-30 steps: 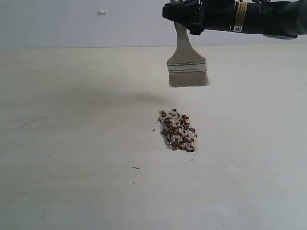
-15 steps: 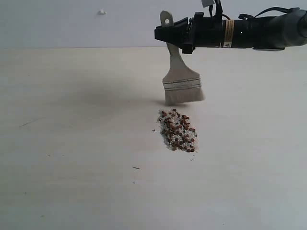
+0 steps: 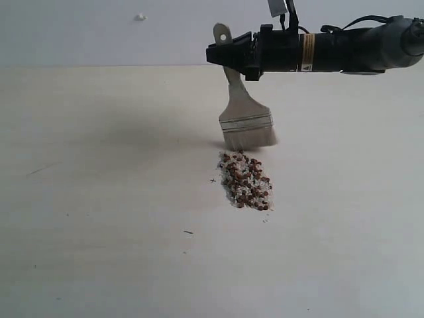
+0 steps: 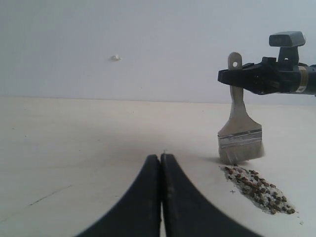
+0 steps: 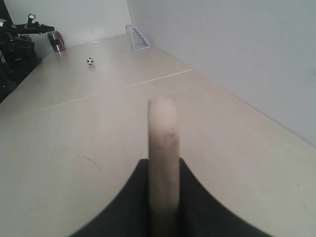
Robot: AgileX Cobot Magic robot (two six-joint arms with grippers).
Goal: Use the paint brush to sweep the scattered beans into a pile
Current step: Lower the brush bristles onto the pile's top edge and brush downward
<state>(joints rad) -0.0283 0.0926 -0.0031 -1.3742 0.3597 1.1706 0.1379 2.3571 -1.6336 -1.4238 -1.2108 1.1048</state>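
Observation:
The beans, reddish-brown and mixed with whitish grains, lie in one narrow pile (image 3: 246,180) on the pale table; the left wrist view shows the pile (image 4: 257,189) too. The paint brush (image 3: 246,124) hangs bristles down, with its whitish bristles touching the table at the pile's far end. My right gripper (image 3: 228,55) is shut on the brush's cream handle, which stands between the jaws in the right wrist view (image 5: 163,143). My left gripper (image 4: 160,157) is shut and empty, apart from the pile, well above the table.
The table's surface (image 3: 99,199) shows small dark marks and a cross mark (image 3: 213,180) beside the pile. In the right wrist view a small ball (image 5: 90,61), a red can (image 5: 57,41) and a tiny goal net (image 5: 138,37) stand far off.
The right arm has come down and to the left with the brush. The bristles were well above the table and now rest at the pile's far end. The pile has not moved.

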